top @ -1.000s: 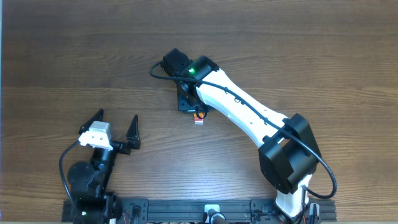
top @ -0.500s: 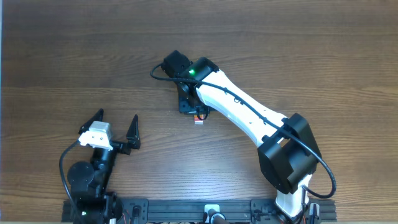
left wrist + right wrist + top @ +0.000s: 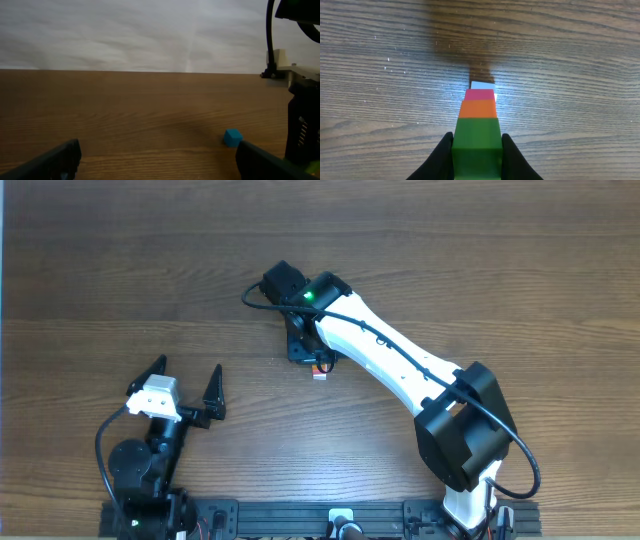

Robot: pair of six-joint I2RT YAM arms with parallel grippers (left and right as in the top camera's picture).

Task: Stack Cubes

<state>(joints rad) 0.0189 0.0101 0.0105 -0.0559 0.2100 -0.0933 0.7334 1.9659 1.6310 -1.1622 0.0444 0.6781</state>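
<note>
Wood-grain counter (image 3: pixel 120 260) carries everything. Right end effector (image 3: pixel 477 142) pinches the green cube (image 3: pixel 476 127) squarely atop the orange cube (image 3: pixel 478 108), pink cube (image 3: pixel 480 94) and white cube (image 3: pixel 482 85), probably to keep the tower aligned. Blue cube (image 3: pixel 232 137) sits apart. Left end effector (image 3: pixel 186 375) rests spread, clear.
</note>
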